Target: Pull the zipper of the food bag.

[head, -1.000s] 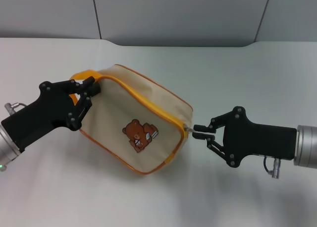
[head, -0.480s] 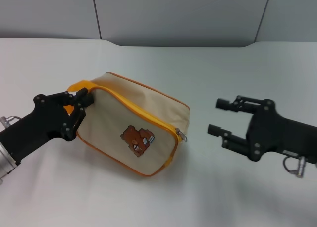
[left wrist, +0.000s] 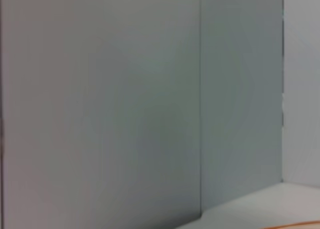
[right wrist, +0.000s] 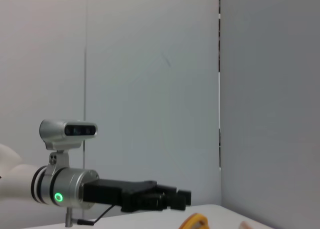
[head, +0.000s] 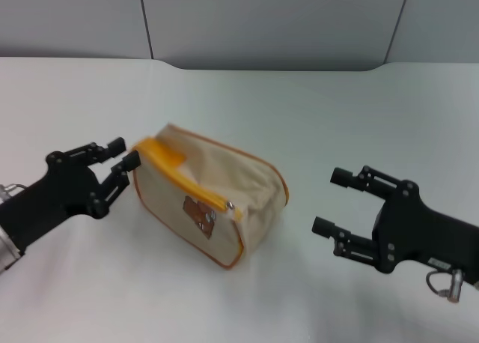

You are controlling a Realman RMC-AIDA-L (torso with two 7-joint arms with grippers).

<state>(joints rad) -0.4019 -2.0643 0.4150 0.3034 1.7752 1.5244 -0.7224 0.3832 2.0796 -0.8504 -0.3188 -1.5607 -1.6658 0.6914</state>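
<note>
The food bag, beige with orange piping, lies on the white table at the middle of the head view, with its bear patch facing me. Its orange strap handle is at the bag's left end. The zipper's silver pull tab sits on the orange track along the front top edge. My left gripper is slightly open and empty just left of the handle. My right gripper is open and empty, well to the right of the bag. A bit of the orange handle shows in the right wrist view.
Grey wall panels stand behind the table's far edge. The right wrist view shows my left arm's gripper across the table. The left wrist view shows mostly the wall.
My right gripper let go of the zipper tab, opened and drew back to the right. My left gripper let go of the handle and opened a little. The bag settled and turned on the table.
</note>
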